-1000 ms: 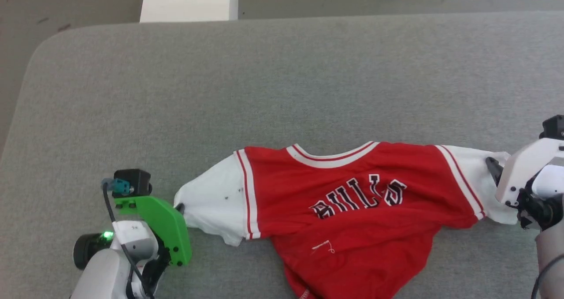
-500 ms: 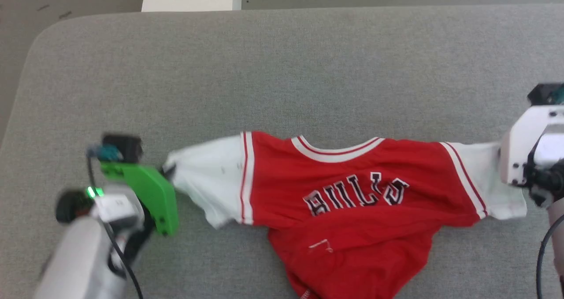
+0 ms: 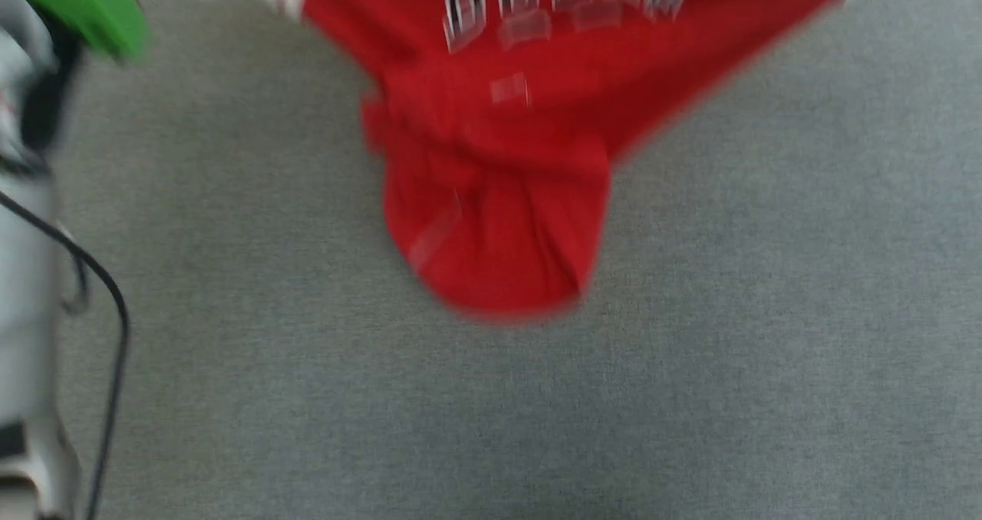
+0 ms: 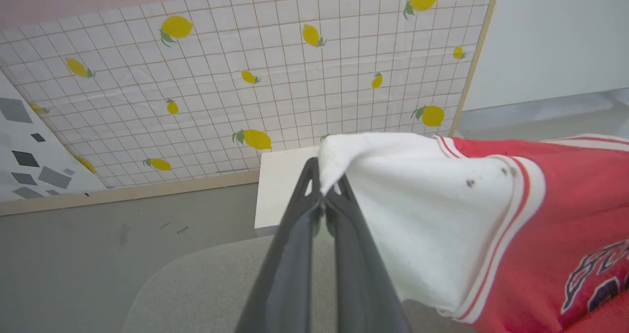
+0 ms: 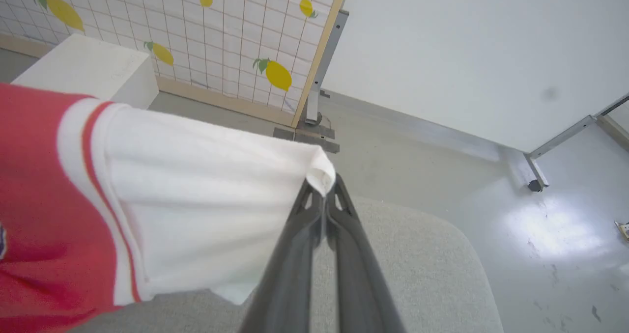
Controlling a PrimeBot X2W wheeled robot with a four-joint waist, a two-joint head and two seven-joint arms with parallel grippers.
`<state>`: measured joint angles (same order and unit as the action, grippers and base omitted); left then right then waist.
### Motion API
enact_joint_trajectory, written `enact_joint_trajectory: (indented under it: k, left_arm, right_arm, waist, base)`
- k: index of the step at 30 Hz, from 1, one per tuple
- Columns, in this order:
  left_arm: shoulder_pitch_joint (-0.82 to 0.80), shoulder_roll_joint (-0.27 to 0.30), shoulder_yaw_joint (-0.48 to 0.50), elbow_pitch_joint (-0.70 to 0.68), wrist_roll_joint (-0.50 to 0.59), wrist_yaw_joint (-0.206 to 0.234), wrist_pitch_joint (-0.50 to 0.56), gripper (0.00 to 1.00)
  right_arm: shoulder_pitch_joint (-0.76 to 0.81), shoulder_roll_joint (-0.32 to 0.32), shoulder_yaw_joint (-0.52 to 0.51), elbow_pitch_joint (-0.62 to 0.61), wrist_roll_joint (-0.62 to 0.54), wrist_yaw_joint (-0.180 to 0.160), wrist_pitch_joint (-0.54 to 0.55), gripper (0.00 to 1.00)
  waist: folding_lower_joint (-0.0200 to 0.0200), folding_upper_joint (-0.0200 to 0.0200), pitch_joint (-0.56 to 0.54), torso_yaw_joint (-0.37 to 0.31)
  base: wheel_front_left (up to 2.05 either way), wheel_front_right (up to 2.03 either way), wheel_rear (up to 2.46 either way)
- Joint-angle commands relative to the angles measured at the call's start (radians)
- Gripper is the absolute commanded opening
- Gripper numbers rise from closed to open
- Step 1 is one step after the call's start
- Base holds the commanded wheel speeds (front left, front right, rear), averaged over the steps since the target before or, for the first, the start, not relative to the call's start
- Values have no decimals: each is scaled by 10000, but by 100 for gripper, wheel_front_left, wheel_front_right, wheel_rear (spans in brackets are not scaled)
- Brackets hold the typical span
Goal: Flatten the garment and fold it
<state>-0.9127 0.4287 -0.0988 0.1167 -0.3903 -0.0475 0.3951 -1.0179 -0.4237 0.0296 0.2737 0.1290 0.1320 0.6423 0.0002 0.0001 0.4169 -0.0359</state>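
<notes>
Since a second ago the garment [image 3: 499,198] has come up off the desk [image 3: 767,366], where it lay with a sleeve out to either side. The head camera has swung as well, so much of the shift in that view is its own. The right gripper [image 5: 323,190], which stood with fingers apart at the right sleeve, has clamped onto it.

Now the red body hangs over the grey surface, blurred in the head view, with the lettering at that view's top edge and the lower part bunched into a narrow lobe. Whether the hem touches the desk I cannot tell. The right gripper pinches the rolled edge of the white right sleeve. The left gripper [image 4: 324,185] is closed on the tip of the left sleeve. Both are raised, each with a rounded far corner of the desk below it. Beyond stand a white block [image 5: 83,68] and a lemon-print screen [image 4: 295,77].

This looks like the flattening step, a lift by both sleeves, with folding not yet begun. The next move calls for keeping the sleeves level and pulled apart, then lowering so the bunched body draws out flat rather than landing in a heap.
</notes>
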Motion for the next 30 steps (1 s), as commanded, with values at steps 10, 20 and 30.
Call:
enact_joint_trajectory:
  k: [10, 20, 30]
  left_arm:
    - [-4240, 140, 613, 1103, 887, 952, -2061, 0]
    - [-4787, -99, 502, 2235, 845, 822, -3343, 0]
    - [-1527, -209, 119, 3527, 284, -11, -3484, 0]
  right_arm:
    - [-4209, 644, -604, 533, -1606, -13, -2928, 0]
    - [-5655, 1097, -639, 2002, -2445, -13, -4851, 0]
    - [-2812, 832, 811, 3543, -743, -13, -5425, 0]
  waist:
    - [-2, -1, 1657, -484]
    - [-2, -1, 1719, -208]
    - [-2, -1, 786, 81]
  base:
    - [0, 0, 0]
    - [0, 0, 0]
    - [0, 0, 0]
